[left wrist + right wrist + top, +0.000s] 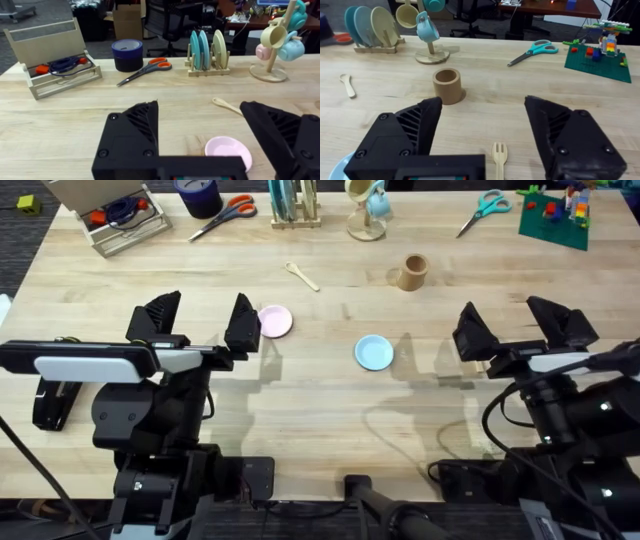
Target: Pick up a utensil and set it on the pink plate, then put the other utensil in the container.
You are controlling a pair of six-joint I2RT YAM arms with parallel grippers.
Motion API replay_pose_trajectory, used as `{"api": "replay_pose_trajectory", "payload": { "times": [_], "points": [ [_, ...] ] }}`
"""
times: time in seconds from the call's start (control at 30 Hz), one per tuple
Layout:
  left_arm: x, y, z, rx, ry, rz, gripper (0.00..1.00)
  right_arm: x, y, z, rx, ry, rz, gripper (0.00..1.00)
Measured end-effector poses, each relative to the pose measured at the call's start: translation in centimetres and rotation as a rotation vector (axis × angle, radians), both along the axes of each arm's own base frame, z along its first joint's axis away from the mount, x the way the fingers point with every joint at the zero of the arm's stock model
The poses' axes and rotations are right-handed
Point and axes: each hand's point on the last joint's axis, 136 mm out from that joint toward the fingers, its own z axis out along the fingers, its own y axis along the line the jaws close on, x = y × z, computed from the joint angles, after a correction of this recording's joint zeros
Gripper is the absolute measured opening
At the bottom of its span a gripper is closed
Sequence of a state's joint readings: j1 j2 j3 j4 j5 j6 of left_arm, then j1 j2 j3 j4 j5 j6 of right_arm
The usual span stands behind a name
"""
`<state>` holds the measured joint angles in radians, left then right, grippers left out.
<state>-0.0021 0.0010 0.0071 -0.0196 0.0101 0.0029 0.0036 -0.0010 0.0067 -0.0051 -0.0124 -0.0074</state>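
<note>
The small wooden spoon (302,276) lies on the table at the back centre, apart from both arms; it also shows beyond the left fingers (227,105). The pink plate (275,321) sits just right of my open left gripper (200,320), close to its right finger (227,150). The wooden fork (499,155) lies on the table right between the fingers of my open right gripper (484,102), below them. The tan wooden cup (412,272) stands upright farther back, left of the right gripper (515,328). Neither gripper holds anything.
A light blue plate (374,352) sits mid-table between the arms. Along the back edge stand a wire tray (115,215), a dark blue cup (198,195), orange scissors (225,217), a plate rack (295,202), a mug tree (368,210), teal scissors (483,210) and a green brick baseplate (555,215).
</note>
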Motion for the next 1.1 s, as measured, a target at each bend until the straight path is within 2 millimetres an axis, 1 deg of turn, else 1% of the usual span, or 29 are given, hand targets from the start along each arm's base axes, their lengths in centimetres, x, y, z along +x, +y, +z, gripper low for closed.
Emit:
{"api": "replay_pose_trajectory", "payload": {
  "times": [0.6, 0.73, 0.8, 0.93, 1.03, 1.1],
  "points": [
    [0.0, 0.2, 0.0, 0.018, 0.001, 0.009, 0.995, 0.0, 0.0, 0.0, -0.011, 0.002, 0.003, 0.996],
    [-0.3, 0.5, -0.2, 0.025, 0.051, 0.031, 0.995, -0.2, 0.0, 0.2, -0.015, 0.013, 0.004, 0.995],
    [-0.9, 0.7, 0.8, 0.028, 0.07, 0.038, 0.997, -0.3, 0.0, 0.7, -0.015, 0.013, 0.004, 0.995],
    [-2.5, 0.9, 5.1, 0.029, 0.046, 0.05, 0.998, -1.0, 0.0, 2.9, -0.015, 0.005, 0.004, 0.995],
    [-4.3, 1.0, 8.4, 0.029, 0.031, 0.055, 0.997, -2.0, 0.0, 4.8, -0.016, 0.016, 0.005, 0.995],
    [-5.3, 1.0, 10.3, 0.029, 0.035, 0.057, 0.998, -2.8, 0.0, 6.0, -0.016, 0.033, 0.005, 0.995]
  ]
}}
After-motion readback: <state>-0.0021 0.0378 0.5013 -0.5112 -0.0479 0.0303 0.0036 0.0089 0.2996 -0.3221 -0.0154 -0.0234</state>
